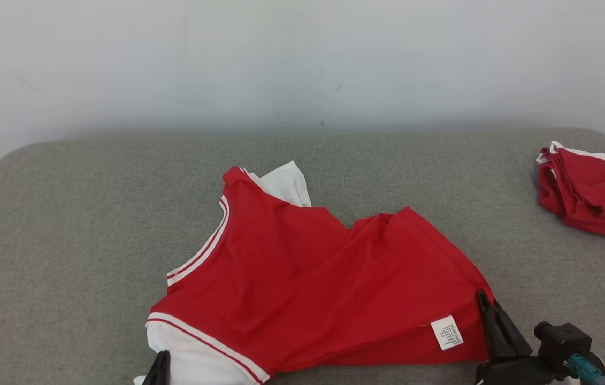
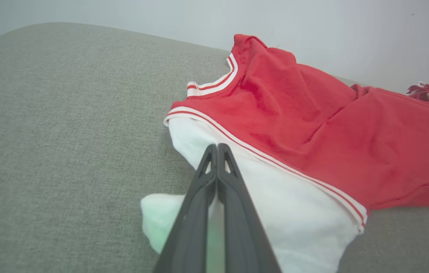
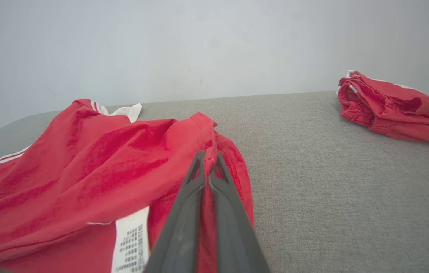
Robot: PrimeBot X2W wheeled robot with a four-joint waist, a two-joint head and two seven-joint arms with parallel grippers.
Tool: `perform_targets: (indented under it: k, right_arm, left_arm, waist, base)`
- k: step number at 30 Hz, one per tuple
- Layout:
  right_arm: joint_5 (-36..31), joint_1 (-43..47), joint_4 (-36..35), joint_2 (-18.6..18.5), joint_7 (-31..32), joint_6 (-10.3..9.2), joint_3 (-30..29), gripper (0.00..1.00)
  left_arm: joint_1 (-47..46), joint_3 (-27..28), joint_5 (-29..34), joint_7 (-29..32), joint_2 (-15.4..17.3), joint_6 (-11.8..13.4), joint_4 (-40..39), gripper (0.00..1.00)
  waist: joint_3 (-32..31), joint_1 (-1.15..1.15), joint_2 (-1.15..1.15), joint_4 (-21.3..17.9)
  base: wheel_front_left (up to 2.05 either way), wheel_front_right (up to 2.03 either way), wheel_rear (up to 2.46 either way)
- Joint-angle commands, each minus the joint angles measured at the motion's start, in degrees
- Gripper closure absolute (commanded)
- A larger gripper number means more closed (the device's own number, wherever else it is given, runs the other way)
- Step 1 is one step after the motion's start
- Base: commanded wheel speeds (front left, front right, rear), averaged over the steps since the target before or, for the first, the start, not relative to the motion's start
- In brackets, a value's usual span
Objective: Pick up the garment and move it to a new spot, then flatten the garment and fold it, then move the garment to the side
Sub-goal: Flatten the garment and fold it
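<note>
Red jersey (image 1: pixel 307 278), white sleeves, striped red-white trim, lies rumpled and partly spread at the near middle of the grey fabric tabletop (image 1: pixel 67 240). Neckline faces left. One white sleeve (image 1: pixel 195 363) is at the near left edge, the other (image 1: pixel 286 184) sticks out at the far side. White care label (image 1: pixel 446 332) sits near the right hem. Left pincer (image 1: pixel 160 369) has its fingers pressed together on the near white sleeve. Right pincer (image 1: pixel 487 302) is clamped narrow on the red hem corner beside the label, cloth pinched at the tips. A folded red garment pile (image 1: pixel 591 192) lies at the far right, well apart. Pale wall (image 1: pixel 281 64) behind.
</note>
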Motion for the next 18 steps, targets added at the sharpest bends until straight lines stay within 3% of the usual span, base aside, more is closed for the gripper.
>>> perform_targets:
  k: [1, 11, 18]
  right_arm:
    - [0.19, 0.48, -0.17, -0.02, -0.25, -0.17, -0.12, 1.0]
    - [0.44, 0.77, -0.5, -0.16, -0.25, -0.17, -0.54, 1.0]
    - [2.68, -1.2, -2.37, -0.21, -0.25, -0.17, 0.14, 1.0]
  left_arm:
    - [0.62, 0.21, 0.7, -0.15, 0.0, 0.1, -0.15, 1.0]
    - [0.69, 0.51, 0.8, -0.16, -0.34, 0.1, 2.25, 1.0]
    - [-2.92, 0.21, 1.35, -0.16, 0.62, 0.1, -1.41, 1.0]
  waist:
    - [-0.09, 0.0, 0.0, -0.04]
    - [-0.7, 0.0, 0.0, -0.15]
    - [-0.94, 0.0, 0.0, 0.01]
  base:
    - [0.0, 0.0, 0.0]
    - [0.0, 0.0, 0.0]
    - [0.0, 0.0, 0.0]
